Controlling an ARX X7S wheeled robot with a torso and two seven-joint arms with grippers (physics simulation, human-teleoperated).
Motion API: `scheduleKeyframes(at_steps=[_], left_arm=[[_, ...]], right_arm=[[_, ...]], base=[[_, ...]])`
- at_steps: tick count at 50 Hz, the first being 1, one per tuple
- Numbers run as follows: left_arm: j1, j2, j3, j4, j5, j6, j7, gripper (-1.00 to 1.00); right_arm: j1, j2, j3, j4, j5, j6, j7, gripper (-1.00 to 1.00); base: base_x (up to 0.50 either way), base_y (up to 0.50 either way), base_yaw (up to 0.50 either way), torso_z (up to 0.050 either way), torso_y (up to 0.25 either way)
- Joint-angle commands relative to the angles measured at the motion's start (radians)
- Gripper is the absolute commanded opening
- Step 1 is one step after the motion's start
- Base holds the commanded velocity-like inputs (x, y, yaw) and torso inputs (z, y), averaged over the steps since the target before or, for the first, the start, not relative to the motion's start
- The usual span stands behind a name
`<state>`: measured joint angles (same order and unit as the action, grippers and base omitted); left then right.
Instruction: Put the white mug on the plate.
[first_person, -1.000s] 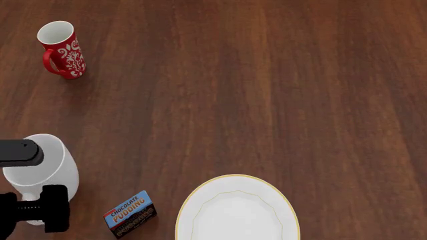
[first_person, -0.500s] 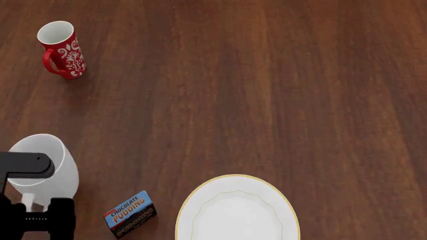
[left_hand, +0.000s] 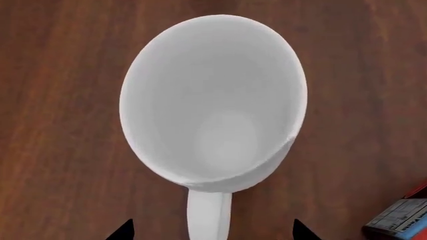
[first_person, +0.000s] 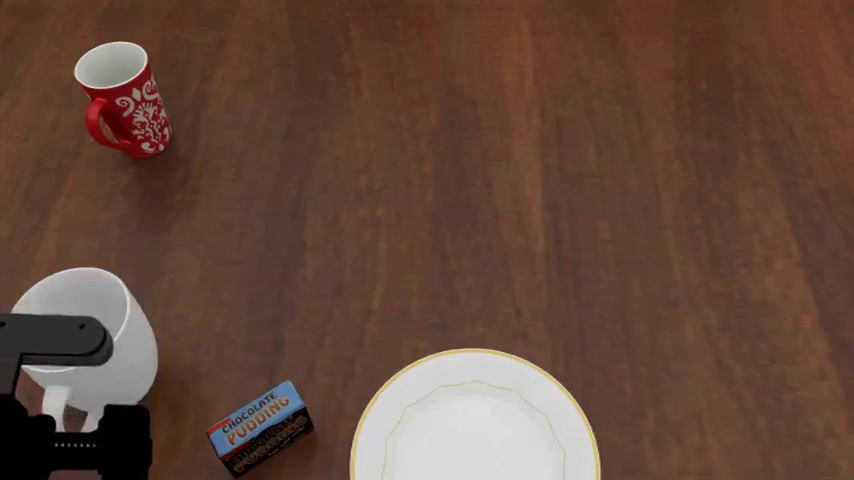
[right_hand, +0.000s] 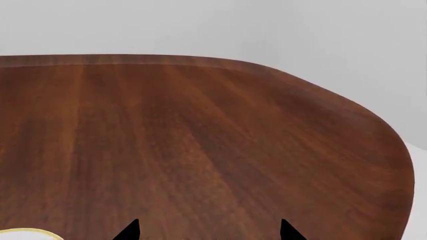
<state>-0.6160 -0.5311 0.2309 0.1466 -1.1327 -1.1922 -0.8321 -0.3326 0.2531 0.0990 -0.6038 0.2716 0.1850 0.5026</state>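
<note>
The white mug (first_person: 94, 320) stands on the wooden table at the near left, its handle (first_person: 54, 405) facing me. In the left wrist view I look into the mug (left_hand: 213, 105), and its handle (left_hand: 209, 215) runs down between the fingertips. My left gripper (first_person: 64, 392) is open, one black finger on each side of the handle, with a gap on both sides (left_hand: 212, 231). The plate (first_person: 474, 352), white with a gold rim, lies empty at the near centre, to the right of the mug. My right gripper (right_hand: 208, 231) is open and empty over bare table and does not show in the head view.
A chocolate pudding box (first_person: 260, 428) lies between the white mug and the plate; it also shows in the left wrist view (left_hand: 400, 222). A red floral mug (first_person: 123, 100) stands at the far left. The table's rounded far edge (right_hand: 373, 125) shows in the right wrist view.
My left gripper has drawn back towards me, so its upper finger now sits lower across the mug and the mug's rim and handle are uncovered. The mug has not moved.
</note>
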Motion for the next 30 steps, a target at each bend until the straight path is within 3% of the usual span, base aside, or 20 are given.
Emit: scheduleKeyframes(at_steps=[1, 30], left_arm=[[0.004, -0.006, 0.013, -0.010, 0.012, 0.016, 0.020, 1.00], [0.005, -0.006, 0.060, -0.062, 0.077, 0.088, 0.082, 1.00]], right_arm=[[-0.007, 0.004, -0.002, -0.001, 0.001, -0.008, 0.004, 1.00], [-0.017, 0.016, -0.012, -0.024, 0.002, -0.001, 0.022, 1.00]], base=[[0.00, 0.00, 0.00, 0.000, 0.000], [0.00, 0.00, 0.00, 0.000, 0.000]])
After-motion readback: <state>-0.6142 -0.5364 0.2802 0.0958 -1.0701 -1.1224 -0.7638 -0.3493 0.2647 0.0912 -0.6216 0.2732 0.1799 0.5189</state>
